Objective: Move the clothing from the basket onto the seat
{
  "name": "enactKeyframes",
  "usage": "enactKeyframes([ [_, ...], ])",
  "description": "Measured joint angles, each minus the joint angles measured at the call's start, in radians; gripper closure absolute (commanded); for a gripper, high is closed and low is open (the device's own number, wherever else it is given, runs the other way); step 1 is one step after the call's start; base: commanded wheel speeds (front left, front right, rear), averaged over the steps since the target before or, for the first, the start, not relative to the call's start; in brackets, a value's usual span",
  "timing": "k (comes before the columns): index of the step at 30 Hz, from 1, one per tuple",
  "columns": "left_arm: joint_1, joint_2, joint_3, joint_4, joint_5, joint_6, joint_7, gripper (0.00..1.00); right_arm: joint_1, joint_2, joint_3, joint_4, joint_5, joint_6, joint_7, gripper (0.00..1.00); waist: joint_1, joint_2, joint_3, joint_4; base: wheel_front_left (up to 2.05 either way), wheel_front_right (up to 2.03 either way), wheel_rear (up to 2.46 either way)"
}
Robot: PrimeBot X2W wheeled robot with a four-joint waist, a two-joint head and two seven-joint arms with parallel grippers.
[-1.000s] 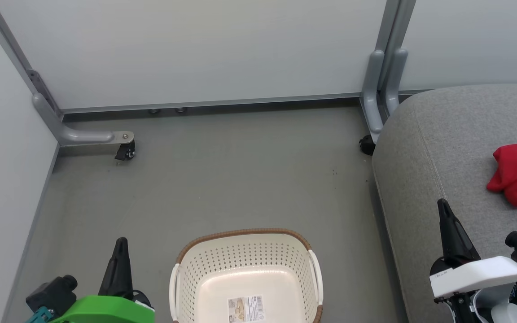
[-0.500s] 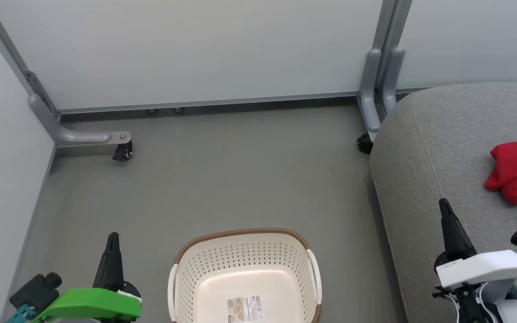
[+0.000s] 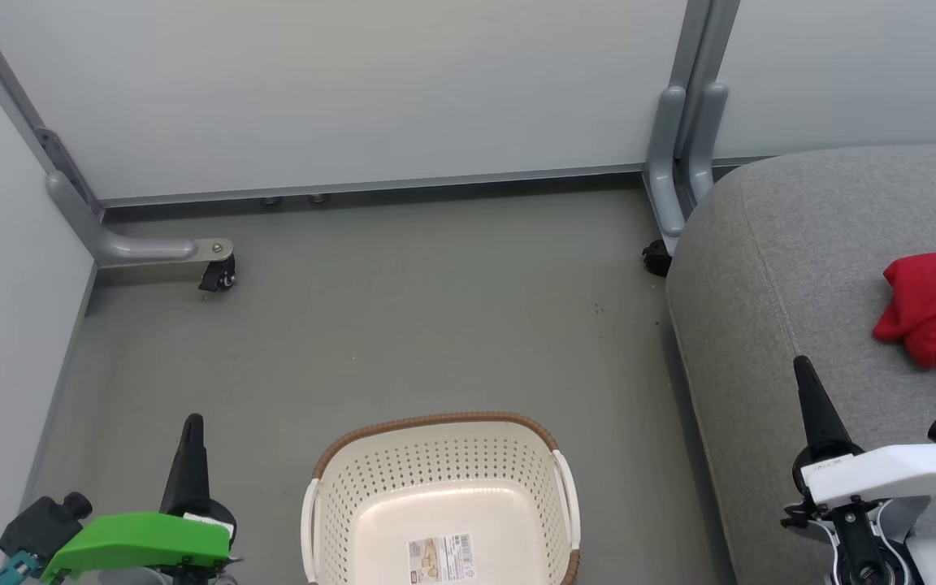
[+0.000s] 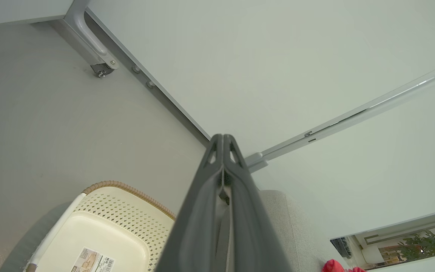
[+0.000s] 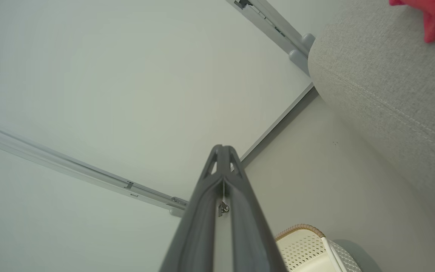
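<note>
dark fingers of the left gripper (image 3: 192, 426) are pressing flat together with nothing between them, pointing away over the grey floor (image 3: 403, 325) just left of the basket (image 3: 435, 422). the right gripper (image 3: 806, 378) is showing its fingers pressed together the same way, gripping nothing, and is hanging above the near left part of the seat (image 3: 793, 260). the basket is standing on the floor in the near middle, with a paper label (image 3: 439, 559) lying on its bottom; the print is too small to read. the clothing (image 3: 935, 305) is lying bunched on the seat at the right edge, well apart from both grippers. pale partition panels (image 3: 354, 89) are standing at the far side, their grey feet resting on black casters (image 3: 216, 279).
</note>
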Motion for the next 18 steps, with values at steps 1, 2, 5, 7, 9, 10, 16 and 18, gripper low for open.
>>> enactKeyframes([
  [1, -0.001, 0.0, 0.001, 0.001, -0.008, -0.001, 0.001, 1.0, -0.003, 0.001, -0.001, 0.001, 0.009, 0.0, 0.004, 1.0, 0.0, 0.0, 0.0, 0.0, 0.0, 0.0, 0.0],
  [2, -0.004, 0.0, 0.002, 0.001, -0.017, -0.001, 0.003, 1.0, -0.005, 0.001, -0.002, 0.003, 0.021, 0.0, 0.006, 1.0, 0.0, 0.0, 0.0, -0.001, 0.0, 0.0, 0.0],
  [5, -0.011, 0.001, 0.006, 0.002, -0.051, -0.002, 0.012, 1.0, -0.006, 0.004, -0.006, 0.008, 0.053, -0.001, 0.014, 1.0, 0.0, 0.0, 0.001, -0.002, 0.0, 0.0, 0.0],
  [7, -0.014, 0.001, 0.008, 0.002, -0.073, -0.002, 0.019, 1.0, -0.007, 0.005, -0.009, 0.012, 0.074, -0.001, 0.02, 1.0, 0.0, 0.0, 0.001, -0.004, 0.0, 0.0, 0.0],
  [9, -0.017, 0.001, 0.011, 0.003, -0.092, -0.003, 0.024, 1.0, -0.01, 0.006, -0.011, 0.015, 0.094, -0.001, 0.026, 1.0, 0.0, 0.0, 0.001, -0.004, 0.0, 0.0, 0.0],
  [10, -0.019, 0.001, 0.013, 0.003, -0.103, -0.003, 0.026, 1.0, -0.012, 0.007, -0.012, 0.016, 0.104, -0.001, 0.029, 1.0, 0.0, 0.0, 0.002, -0.005, 0.0, 0.0, 0.0],
  [16, -0.024, 0.001, 0.024, 0.005, -0.161, -0.007, 0.044, 1.0, -0.024, 0.01, -0.019, 0.026, 0.161, -0.001, 0.044, 1.0, 0.0, 0.0, 0.003, -0.008, 0.0, 0.0, 0.0],
  [18, -0.029, 0.001, 0.027, 0.006, -0.183, -0.008, 0.045, 1.0, -0.025, 0.011, -0.022, 0.029, 0.179, -0.001, 0.048, 1.0, 0.0, 0.0, 0.003, -0.009, 0.0, 0.0, 0.0],
])
